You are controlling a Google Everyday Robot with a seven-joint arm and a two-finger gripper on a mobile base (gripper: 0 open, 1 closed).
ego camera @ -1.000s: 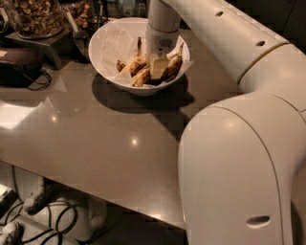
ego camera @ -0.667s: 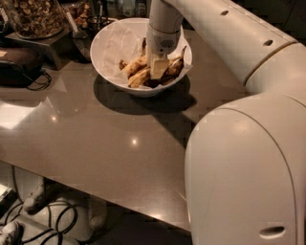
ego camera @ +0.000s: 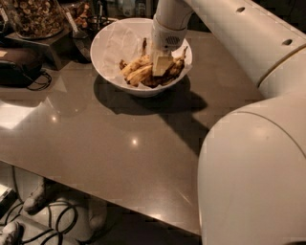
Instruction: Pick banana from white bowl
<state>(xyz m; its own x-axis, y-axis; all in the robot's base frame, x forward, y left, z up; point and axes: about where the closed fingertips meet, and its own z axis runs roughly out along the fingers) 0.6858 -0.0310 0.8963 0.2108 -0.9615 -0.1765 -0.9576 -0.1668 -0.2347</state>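
The white bowl (ego camera: 110, 45), lined with crinkled white paper, stands at the back of the grey table (ego camera: 110, 143). In it lies a heap of bananas: yellow speckled ones on the left, of which the plump banana (ego camera: 141, 74) is nearest the gripper, and dark brown shrivelled ones (ego camera: 176, 66) on the right. My gripper (ego camera: 162, 65) hangs straight down from the white arm into the bowl, its tip among the bananas and touching the heap just right of the yellow ones. The gripper hides part of the heap.
A clear jar of nuts (ego camera: 36, 16) stands on a stand at the back left, with a smaller container (ego camera: 83, 14) beside it. A black device (ego camera: 19, 64) with a cable lies left of the bowl. My own white arm body (ego camera: 253, 177) fills the right. Cables (ego camera: 48, 222) lie on the floor below the table's front edge.
The gripper stays low in the bowl among the bananas, shifted only slightly. The arm's big white segment has drifted a little to the right. No banana has risen.
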